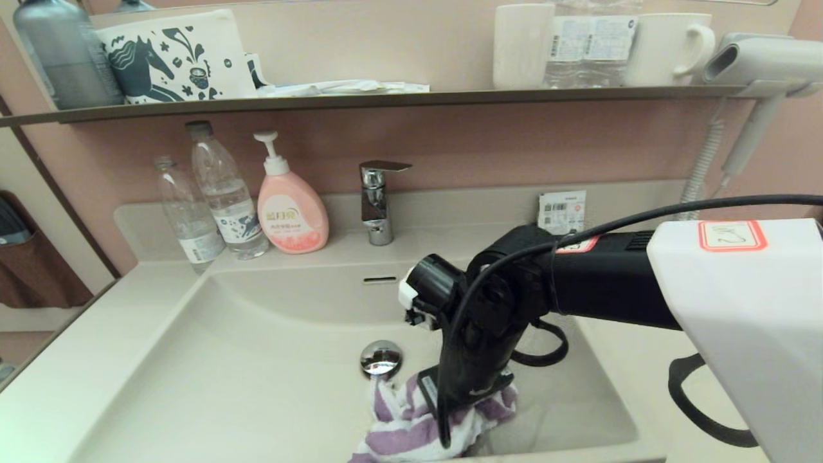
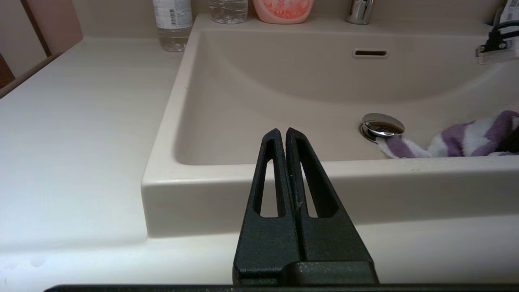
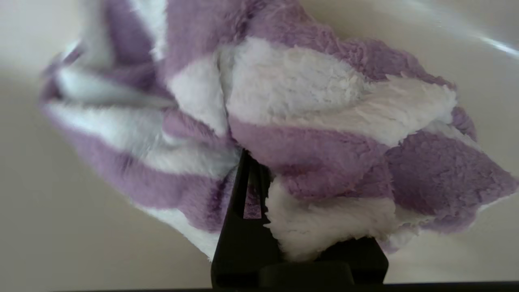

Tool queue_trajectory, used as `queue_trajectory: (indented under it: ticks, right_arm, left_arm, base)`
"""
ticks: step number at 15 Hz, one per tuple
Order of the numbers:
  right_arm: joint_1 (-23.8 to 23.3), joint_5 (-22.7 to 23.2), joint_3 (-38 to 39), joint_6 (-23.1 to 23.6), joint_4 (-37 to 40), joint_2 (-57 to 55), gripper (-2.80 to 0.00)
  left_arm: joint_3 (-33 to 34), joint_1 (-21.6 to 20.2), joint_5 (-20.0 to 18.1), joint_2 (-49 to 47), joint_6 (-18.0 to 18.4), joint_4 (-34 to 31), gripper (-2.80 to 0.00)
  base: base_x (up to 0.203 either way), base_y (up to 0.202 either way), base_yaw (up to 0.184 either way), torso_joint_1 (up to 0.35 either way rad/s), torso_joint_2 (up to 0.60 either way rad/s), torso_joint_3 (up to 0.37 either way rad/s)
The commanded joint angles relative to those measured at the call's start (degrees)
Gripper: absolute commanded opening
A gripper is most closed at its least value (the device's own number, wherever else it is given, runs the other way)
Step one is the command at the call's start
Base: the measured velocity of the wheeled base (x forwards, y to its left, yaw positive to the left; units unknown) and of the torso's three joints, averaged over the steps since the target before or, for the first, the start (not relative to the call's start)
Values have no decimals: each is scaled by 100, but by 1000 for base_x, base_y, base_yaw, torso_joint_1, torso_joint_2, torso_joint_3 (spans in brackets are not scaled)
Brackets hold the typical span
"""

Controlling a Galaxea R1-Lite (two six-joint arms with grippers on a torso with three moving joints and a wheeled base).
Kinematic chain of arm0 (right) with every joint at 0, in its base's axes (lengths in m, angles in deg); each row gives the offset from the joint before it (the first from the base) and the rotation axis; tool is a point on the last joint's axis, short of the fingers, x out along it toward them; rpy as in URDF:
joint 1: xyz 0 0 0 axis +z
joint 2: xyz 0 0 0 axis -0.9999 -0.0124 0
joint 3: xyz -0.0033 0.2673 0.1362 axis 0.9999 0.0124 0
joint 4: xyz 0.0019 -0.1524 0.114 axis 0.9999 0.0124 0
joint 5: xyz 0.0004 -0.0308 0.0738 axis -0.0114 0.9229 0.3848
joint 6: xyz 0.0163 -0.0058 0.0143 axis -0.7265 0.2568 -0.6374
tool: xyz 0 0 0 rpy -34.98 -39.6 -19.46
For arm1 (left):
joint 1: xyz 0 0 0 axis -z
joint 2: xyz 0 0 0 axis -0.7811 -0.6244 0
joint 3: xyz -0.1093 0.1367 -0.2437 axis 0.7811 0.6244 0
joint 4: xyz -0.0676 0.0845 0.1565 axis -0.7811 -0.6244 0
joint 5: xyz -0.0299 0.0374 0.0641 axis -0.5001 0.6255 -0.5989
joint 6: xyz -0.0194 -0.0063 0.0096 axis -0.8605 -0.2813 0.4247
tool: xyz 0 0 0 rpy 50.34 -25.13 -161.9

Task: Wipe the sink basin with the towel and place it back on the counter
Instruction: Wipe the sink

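Purple-and-white terry, the towel (image 1: 411,424) lies bunched on the floor of the sink basin (image 1: 244,373), at about 5 o'clock from the chrome drain plug (image 1: 380,357), with one corner touching the plug's rim. The right gripper (image 3: 259,190) reaches steeply down into the basin from the right, and its fingers are clamped on a fold near the towel's middle; the right wrist view shows pile bulging around the one finger visible. The likeliest trouble, as I judge it, is the loose corner by the plug: a stroke toward 11 o'clock could drag it over the plug and snag it, or tug the fold out of the grip. Pressing too hard on the sloping walls could also roll the cloth into a tighter wad that wipes little. The black cable (image 1: 488,283) looped around the wrist hangs near the basin's right wall and might catch there on a wide sweep. Open room lies toward 9 and 10 o'clock, where the basin floor is bare; the near rim at 6 o'clock is close behind the towel. The counter (image 2: 77,134) on the left is flat beside the basin, with water bottles (image 1: 206,199) and a pink soap dispenser (image 1: 290,209) by the faucet (image 1: 376,202) at the back. The left gripper (image 2: 282,136) is parked outside the near rim, fingers pressed together and holding nothing.
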Motion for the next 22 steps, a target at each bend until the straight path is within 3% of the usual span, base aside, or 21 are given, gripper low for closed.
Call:
queue_trajectory:
  ticks: [1,4,7,9,11,14,18,22]
  right_arm:
    - [129,241,-90,-40,-276,-88,-280]
    - [178,467,-60,-721,-1432,157,-280]
    - [14,773,-33,-1087,-1677,797,-280]
    - [-358,838,33,-1261,-1681,1309,-280]
    - [-805,760,119,-1380,-1688,1720,-280]
    - [-1074,176,199,-1632,-1888,1976,-280]
    - [-1041,-183,713,-1684,-4113,1802,-280]
    - [-989,-505,623,-1454,-5955,804,-280]
  left_arm:
    - [0,0,-3,-9,-5,4,-280]
    - [0,0,-3,-9,-5,4,-280]
    - [0,0,-3,-9,-5,4,-280]
    - [0,0,-3,-9,-5,4,-280]
    - [0,0,-3,-9,-5,4,-280]
    - [0,0,-3,-9,-3,4,-280]
    - [0,0,-3,-9,3,4,-280]
    - [0,0,-3,-9,-5,4,-280]
  base:
    - [0,0,0,0,0,0]
    - [0,0,0,0,0,0]
    - [0,0,0,0,0,0]
    - [0,0,0,0,0,0]
    - [0,0,0,0,0,0]
    - [0,0,0,0,0,0]
    - [0,0,0,0,0,0]
    - [0,0,0,0,0,0]
